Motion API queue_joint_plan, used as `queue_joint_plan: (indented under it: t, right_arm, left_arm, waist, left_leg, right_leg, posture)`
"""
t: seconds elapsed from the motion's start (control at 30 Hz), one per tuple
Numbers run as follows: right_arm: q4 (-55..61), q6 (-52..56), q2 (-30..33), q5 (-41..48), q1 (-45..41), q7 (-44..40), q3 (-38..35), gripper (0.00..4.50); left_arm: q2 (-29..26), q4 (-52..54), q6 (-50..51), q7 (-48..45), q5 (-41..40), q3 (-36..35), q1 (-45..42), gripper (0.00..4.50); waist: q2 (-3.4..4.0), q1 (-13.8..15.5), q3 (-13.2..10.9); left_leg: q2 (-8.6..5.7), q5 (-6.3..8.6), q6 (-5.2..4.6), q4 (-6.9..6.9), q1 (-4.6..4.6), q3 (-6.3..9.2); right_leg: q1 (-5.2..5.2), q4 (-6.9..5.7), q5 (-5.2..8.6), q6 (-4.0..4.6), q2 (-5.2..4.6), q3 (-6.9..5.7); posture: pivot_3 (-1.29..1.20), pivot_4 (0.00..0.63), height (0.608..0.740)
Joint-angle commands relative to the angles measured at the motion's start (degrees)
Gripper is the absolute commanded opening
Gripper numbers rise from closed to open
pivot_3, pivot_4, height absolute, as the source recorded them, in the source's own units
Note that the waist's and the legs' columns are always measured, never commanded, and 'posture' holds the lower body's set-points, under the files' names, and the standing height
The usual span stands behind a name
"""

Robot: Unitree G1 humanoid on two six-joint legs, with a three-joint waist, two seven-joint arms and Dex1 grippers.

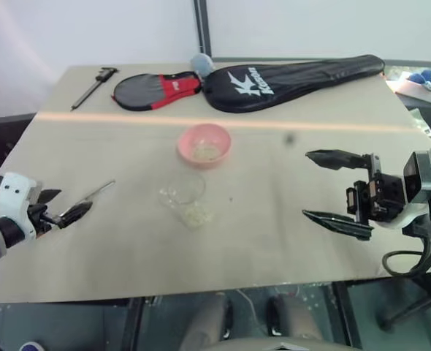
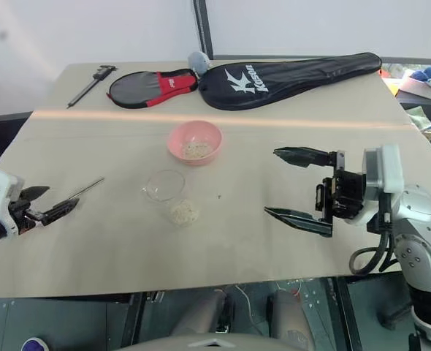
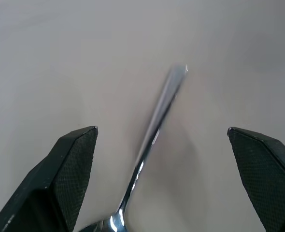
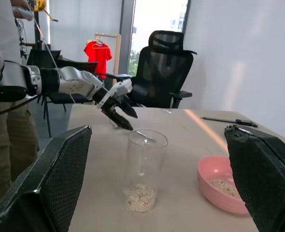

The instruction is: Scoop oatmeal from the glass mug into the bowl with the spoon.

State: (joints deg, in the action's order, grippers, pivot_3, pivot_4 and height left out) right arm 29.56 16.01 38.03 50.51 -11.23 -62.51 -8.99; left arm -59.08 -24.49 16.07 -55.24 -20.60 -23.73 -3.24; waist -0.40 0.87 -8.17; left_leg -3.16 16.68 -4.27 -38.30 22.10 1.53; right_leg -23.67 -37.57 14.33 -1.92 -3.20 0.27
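The pink bowl sits mid-table with some oatmeal in it. Just in front of it stands the glass mug, clear, with a small heap of oatmeal at its bottom. The spoon lies flat on the table to the left of the mug. My left gripper hovers low over the spoon's bowl end, open; in the left wrist view the spoon lies between the spread fingers untouched. My right gripper hangs open right of the mug, pointing toward it, holding nothing.
A black racket cover and a red-and-black one lie along the table's far edge, with a dark caliper at the far left. In the right wrist view, a person and an office chair are beyond the table.
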Motion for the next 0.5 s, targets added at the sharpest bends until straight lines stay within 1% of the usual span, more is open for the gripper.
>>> queue_joint_plan:
  t: [0.03,0.13,0.23,0.27,0.33,0.37,0.4,0.43,0.5]
  right_arm:
    - [1.22,-0.52,-0.21,-0.41,-0.35,0.22,-0.36,4.50]
    - [1.75,-0.58,-0.36,-0.74,0.33,0.93,-0.69,4.50]
    - [2.71,-0.43,-0.17,-0.65,1.44,1.51,-1.36,4.50]
    - [3.16,-0.34,-0.04,-0.54,1.98,1.80,-1.70,4.50]
    - [3.98,-0.12,0.21,-0.28,2.97,2.38,-2.23,4.50]
    - [4.38,-0.05,0.42,-0.28,3.49,2.58,-2.49,4.50]
    - [4.84,0.16,0.59,-0.09,4.04,2.99,-2.82,4.50]
    - [5.23,0.37,0.75,0.11,4.48,3.39,-3.09,4.50]
    - [5.70,0.63,0.99,0.22,5.03,3.91,-3.38,4.50]
  left_arm:
    - [-3.33,-7.14,-0.87,-5.79,2.74,3.95,-5.23,4.49]
    - [-3.94,-16.92,-3.81,-8.78,7.29,9.72,-13.19,4.49]
    - [-3.59,-25.08,-6.21,-10.27,10.65,13.45,-19.57,4.49]
    - [-3.44,-27.63,-7.53,-11.00,11.87,14.73,-21.01,3.97]
    - [-3.18,-31.35,-9.53,-12.31,13.74,16.45,-22.87,3.27]
    - [-3.12,-32.51,-10.61,-12.92,14.47,17.09,-23.33,2.76]
    - [-3.05,-33.49,-11.33,-13.47,14.74,17.30,-23.76,2.27]
    - [-3.01,-34.34,-11.81,-14.10,14.84,17.38,-24.13,1.93]
    - [-3.00,-35.29,-12.44,-15.30,14.85,17.40,-24.30,0.98]
  waist:
    - [0.00,-0.03,0.00]
    - [0.00,-0.06,0.00]
    - [-0.08,-0.11,0.00]
    - [-0.06,-0.11,0.00]
    - [-0.06,-0.11,0.00]
    - [-0.04,-0.13,0.01]
    - [-0.01,-0.16,0.02]
    - [-0.01,-0.18,0.03]
    - [0.00,-0.29,0.03]
  left_leg:
    - [-0.01,0.00,0.00,0.00,0.00,-0.01]
    - [-0.04,-0.01,0.00,0.00,0.06,-0.01]
    - [-0.05,-0.02,0.02,-0.01,0.20,-0.01]
    - [-0.05,-0.07,0.10,-0.03,0.25,-0.01]
    - [-0.06,-0.14,0.23,-0.04,0.27,-0.02]
    - [-0.06,-0.14,0.23,-0.04,0.28,-0.02]
    - [-0.05,-0.14,0.23,-0.04,0.27,-0.02]
    - [-0.05,-0.14,0.22,-0.04,0.26,-0.02]
    - [-0.05,-0.04,0.04,-0.04,0.22,-0.03]
  right_leg:
    - [-0.02,-0.01,0.00,0.00,-0.01,0.01]
    - [-0.05,-0.01,0.00,0.00,-0.02,0.01]
    - [-0.17,-0.03,-0.01,-0.01,-0.01,0.01]
    - [-0.22,-0.05,-0.01,-0.01,0.00,0.01]
    - [-0.25,-0.06,-0.01,-0.02,0.00,0.02]
    - [-0.25,-0.06,-0.01,-0.02,0.00,0.02]
    - [-0.25,-0.07,-0.01,-0.02,-0.01,0.02]
    - [-0.25,-0.09,-0.01,-0.02,-0.01,0.03]
    - [-0.24,-0.17,-0.01,-0.02,-0.01,0.06]
  posture:
    - [0.00,0.150,0.740]
    - [0.00,0.150,0.740]
    - [0.00,0.150,0.740]
    - [0.00,0.150,0.740]
    - [0.00,0.150,0.740]
    - [0.00,0.150,0.740]
    - [0.00,0.150,0.740]
    - [0.00,0.150,0.740]
    - [0.00,0.150,0.740]
